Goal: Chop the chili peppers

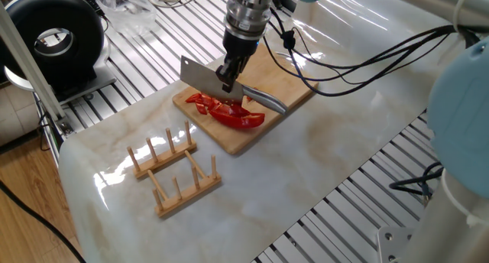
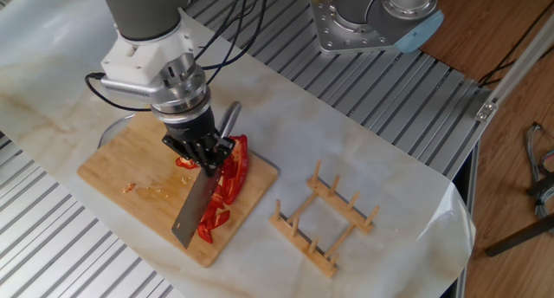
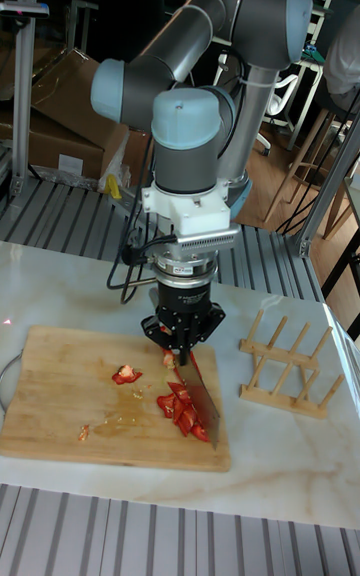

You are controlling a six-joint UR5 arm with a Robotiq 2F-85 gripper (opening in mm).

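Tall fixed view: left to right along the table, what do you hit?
Cutting board → stray pepper bit → chili peppers under the cleaver held in the gripper → wooden rack.

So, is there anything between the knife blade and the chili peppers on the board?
Nothing visible stands between them. The tool holds the knife directly over the chili peppers on the cutting board. The wooden rack stands apart, off the board, and does not interfere.
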